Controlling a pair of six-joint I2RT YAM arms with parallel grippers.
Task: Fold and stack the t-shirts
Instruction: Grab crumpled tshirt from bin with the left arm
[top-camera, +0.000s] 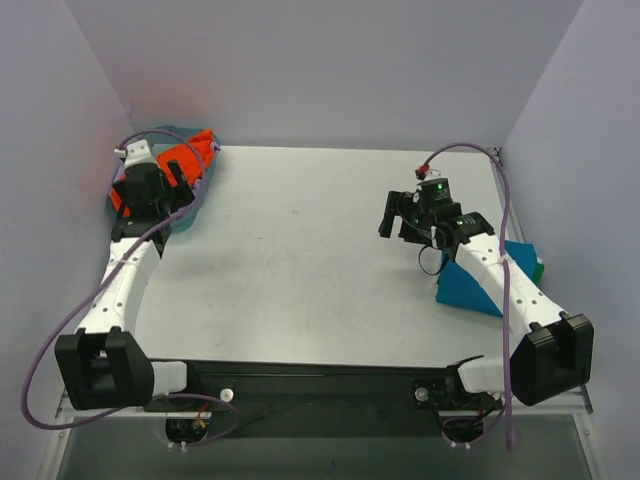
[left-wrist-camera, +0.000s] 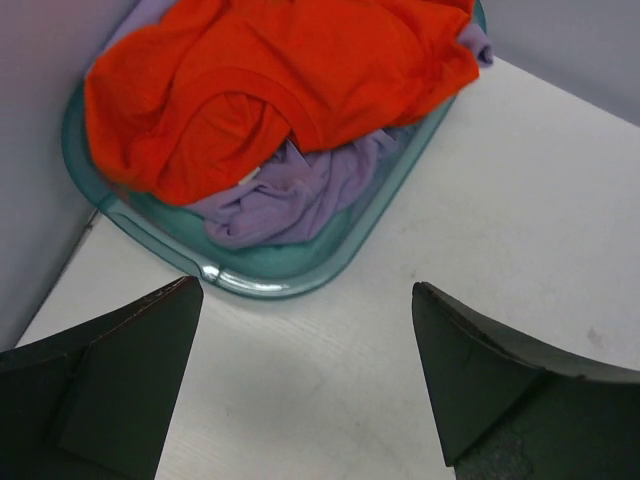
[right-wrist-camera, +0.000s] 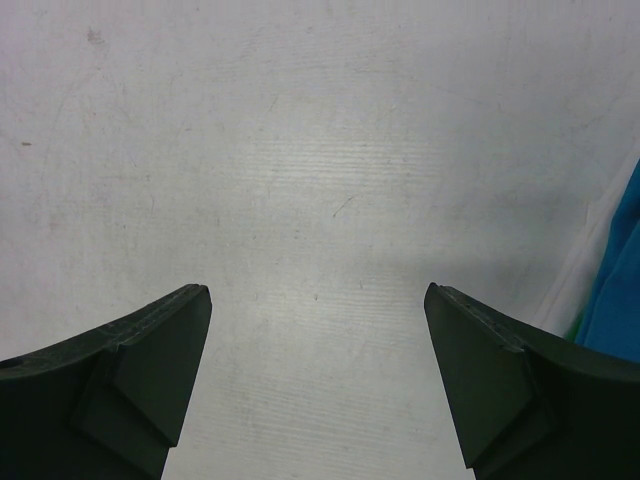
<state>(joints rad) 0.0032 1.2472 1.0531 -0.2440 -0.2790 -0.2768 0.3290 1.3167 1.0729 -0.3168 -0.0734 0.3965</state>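
We hold the left end effector (left-wrist-camera: 308, 290) spread wide, empty, near the crumpled orange-red cloth t-shirt (left-wrist-camera: 280, 80); the right end effector (right-wrist-camera: 318, 290) likewise, above the pale worktop (right-wrist-camera: 300, 150).

right gripper (right-wrist-camera: 315, 292) spread wide over the table (right-wrist-camera: 300, 150), teal-blue shirt (right-wrist-camera: 615, 290) at right edge

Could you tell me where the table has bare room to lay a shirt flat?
The widest bare patch is the middle of the table, bordered by the basin far left and the folded teal-blue shirt at the right edge. Crowded: the far-left corner, with the left gripper at the basin, and around the right gripper.
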